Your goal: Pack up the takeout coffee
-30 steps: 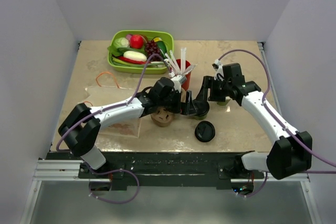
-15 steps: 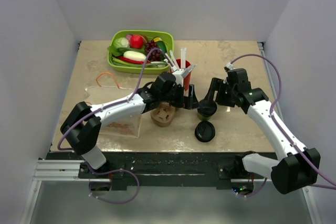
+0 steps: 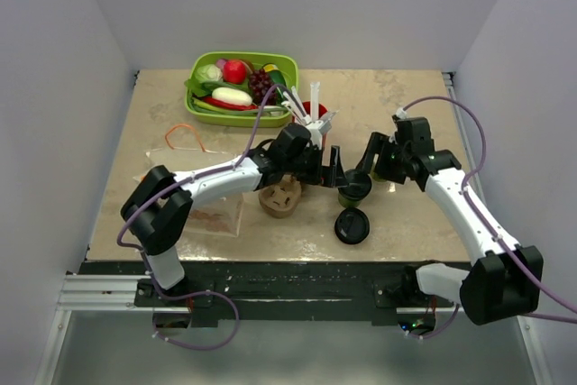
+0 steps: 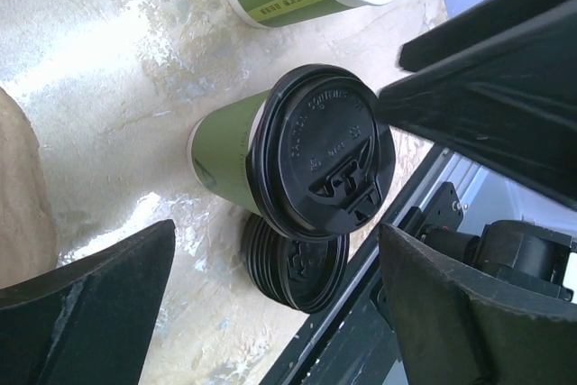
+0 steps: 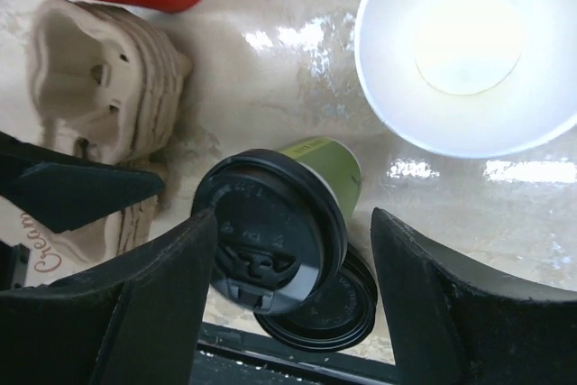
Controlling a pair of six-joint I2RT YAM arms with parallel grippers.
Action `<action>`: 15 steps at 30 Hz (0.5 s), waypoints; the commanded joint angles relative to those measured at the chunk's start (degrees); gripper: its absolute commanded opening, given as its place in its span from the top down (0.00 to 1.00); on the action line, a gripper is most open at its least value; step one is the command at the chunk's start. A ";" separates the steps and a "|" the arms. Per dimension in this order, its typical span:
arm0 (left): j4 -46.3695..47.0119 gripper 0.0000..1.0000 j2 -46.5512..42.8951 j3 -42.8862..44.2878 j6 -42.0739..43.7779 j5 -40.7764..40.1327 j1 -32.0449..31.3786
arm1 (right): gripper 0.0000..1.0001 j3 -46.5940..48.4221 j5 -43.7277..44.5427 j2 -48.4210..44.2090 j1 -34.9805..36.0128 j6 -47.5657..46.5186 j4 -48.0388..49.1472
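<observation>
The takeout coffee (image 3: 354, 188) is a green paper cup with a black lid on it, standing on the table between both grippers. In the left wrist view the takeout coffee (image 4: 320, 164) stands free beyond my left gripper (image 4: 279, 304), whose jaws are wide open and empty. My left gripper (image 3: 331, 169) sits just left of the cup. My right gripper (image 3: 366, 167) hovers just behind and right of it. In the right wrist view, the takeout coffee (image 5: 270, 227) lies below my open right gripper (image 5: 293, 304), nothing clamped.
A stack of black lids (image 3: 352, 225) lies in front of the cup. A second, unlidded green cup (image 5: 469, 51) stands beside it. The brown cup carrier (image 3: 279, 197), a red cup with white sticks (image 3: 314, 122), a green food tray (image 3: 242, 86) and a plastic bag (image 3: 194, 191) lie left and behind.
Both grippers are still close to the lidded cup. The left gripper moved toward the far side and the right moved right. The cup stands free.
</observation>
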 commanded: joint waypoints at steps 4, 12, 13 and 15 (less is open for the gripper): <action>4.61 0.07 2.52 3.34 -2.66 2.56 -0.57 | 0.30 -3.71 -8.30 3.07 -2.58 0.64 5.30; 5.14 0.14 5.86 5.36 -3.80 3.44 -0.57 | 0.32 -9.51 -13.14 4.65 -3.29 4.16 12.25; 4.97 0.15 6.12 5.63 -3.80 3.36 -0.57 | 0.32 -9.86 -12.97 4.48 -3.37 4.33 12.69; 4.96 0.18 6.82 5.80 -3.98 3.53 -0.57 | 0.32 -10.83 -13.23 4.22 -3.29 4.69 13.57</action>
